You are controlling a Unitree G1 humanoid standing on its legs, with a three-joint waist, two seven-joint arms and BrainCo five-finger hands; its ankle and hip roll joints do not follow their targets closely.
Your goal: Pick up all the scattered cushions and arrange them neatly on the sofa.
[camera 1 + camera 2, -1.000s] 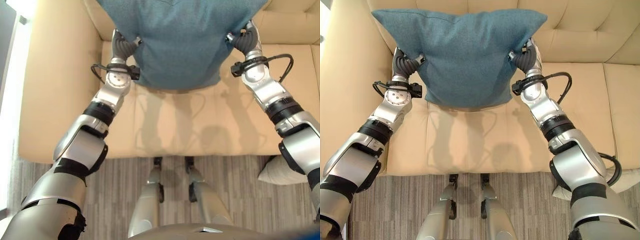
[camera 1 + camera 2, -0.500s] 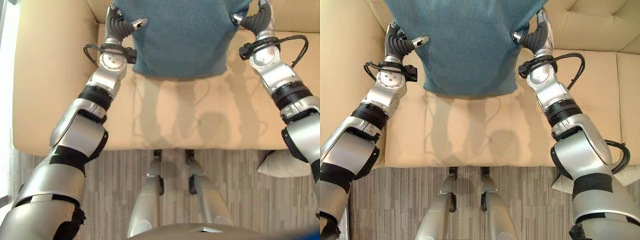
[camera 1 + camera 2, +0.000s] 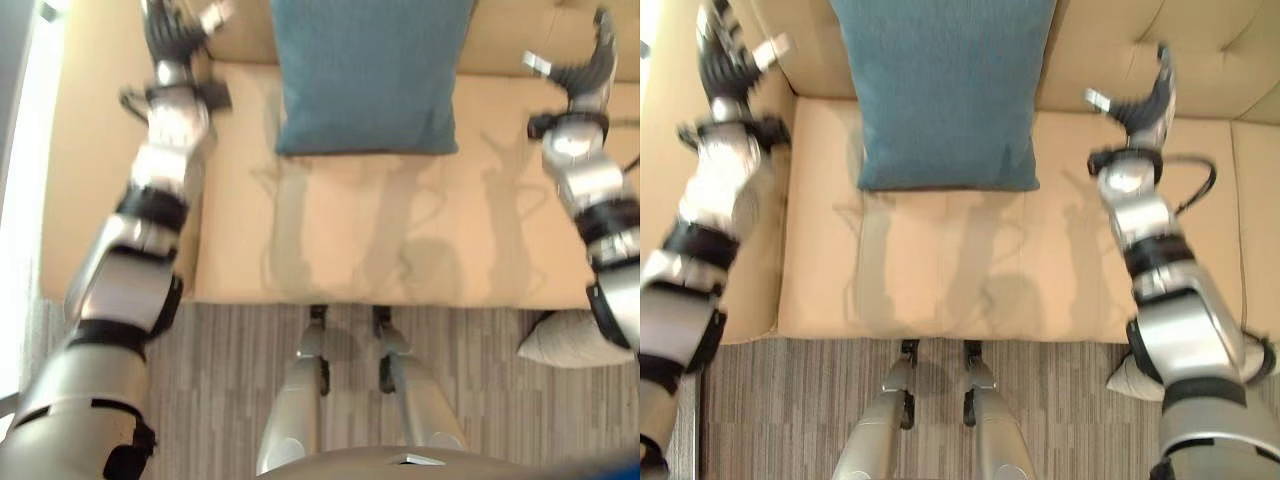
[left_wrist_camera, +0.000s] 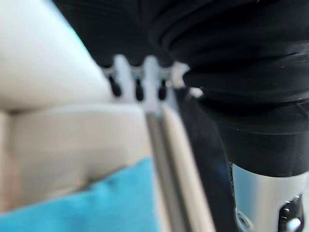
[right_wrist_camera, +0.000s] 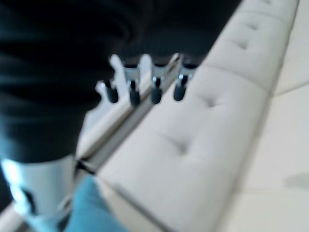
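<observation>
Both hands, left hand and right hand, hung open and empty beside the teal cushion, which might slump forward off the sofa backrest unsupported.

Propped on sofa seat against backrest: cushion. Left hand and right hand flanking it, apart. Another cushion on floor, right.
</observation>
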